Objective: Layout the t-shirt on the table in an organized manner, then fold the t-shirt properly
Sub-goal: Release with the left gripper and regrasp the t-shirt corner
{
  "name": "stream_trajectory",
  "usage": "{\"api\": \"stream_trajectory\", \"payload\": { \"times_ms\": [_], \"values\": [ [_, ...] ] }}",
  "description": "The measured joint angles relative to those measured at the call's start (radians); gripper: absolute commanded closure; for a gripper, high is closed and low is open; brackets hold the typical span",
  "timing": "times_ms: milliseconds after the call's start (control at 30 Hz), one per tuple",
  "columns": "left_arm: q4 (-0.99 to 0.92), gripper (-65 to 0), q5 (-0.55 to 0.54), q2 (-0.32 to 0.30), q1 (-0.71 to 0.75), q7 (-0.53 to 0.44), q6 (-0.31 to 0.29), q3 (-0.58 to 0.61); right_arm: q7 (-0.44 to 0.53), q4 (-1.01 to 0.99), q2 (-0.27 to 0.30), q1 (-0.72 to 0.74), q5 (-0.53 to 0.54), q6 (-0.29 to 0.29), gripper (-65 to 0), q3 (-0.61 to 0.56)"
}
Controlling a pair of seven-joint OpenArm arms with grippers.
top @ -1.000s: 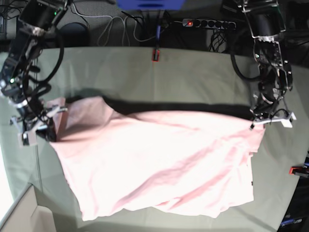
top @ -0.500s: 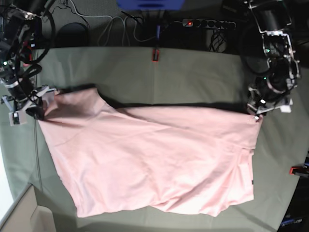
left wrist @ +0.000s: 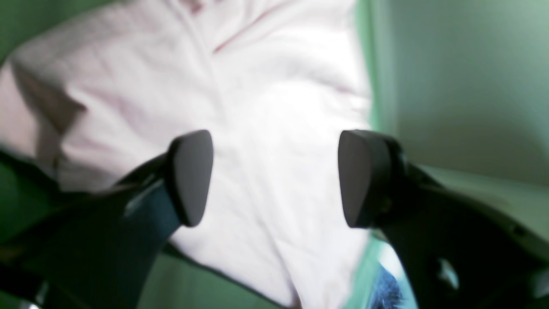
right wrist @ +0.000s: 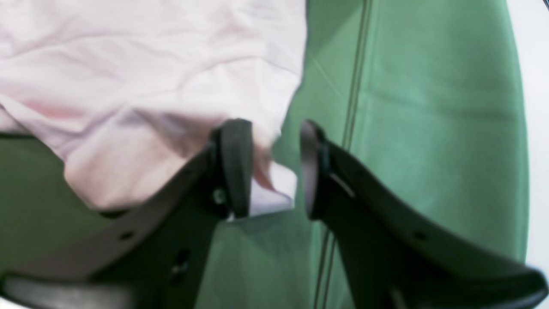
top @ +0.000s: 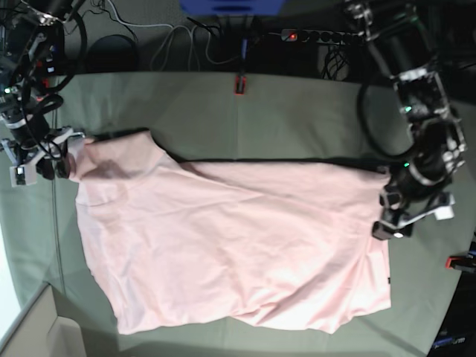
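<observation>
Pink t-shirt [top: 230, 245] spread plain side up across the green table [top: 297, 111], one corner bunched toward the far left in the base view. Left gripper [left wrist: 274, 178] hovers above the shirt's edge, jaws spread wide and holding nothing (cloth visible between them). Right gripper [right wrist: 274, 167] at the opposite corner, jaws parted, a fold of fabric lying between them
</observation>
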Motion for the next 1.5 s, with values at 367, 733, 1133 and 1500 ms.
{"api": "stream_trajectory", "payload": {
  "times_ms": [367,733,1133,1500],
  "values": [
    [-0.211,-44.0,0.424,0.159,-0.163,-0.143,0.087,-0.006,-0.005,0.0,0.002,0.0,-0.001,0.0,-23.5,0.0],
    [-0.43,-43.8,0.428,0.128,-0.285,-0.159,0.237,-0.005,-0.002,0.0,0.002,0.002,0.0,0.0,-23.6,0.0],
    [-0.401,-24.3,0.397,0.105,-0.235,-0.154,0.225,-0.005,-0.003,0.0,0.002,0.022,0.0,0.0,-23.5,0.0],
    [-0.337,0.0,0.401,0.078,-0.172,-0.138,0.226,-0.002,-0.005,0.0,0.001,0.022,0.0,0.0,-23.5,0.0]
  ]
}}
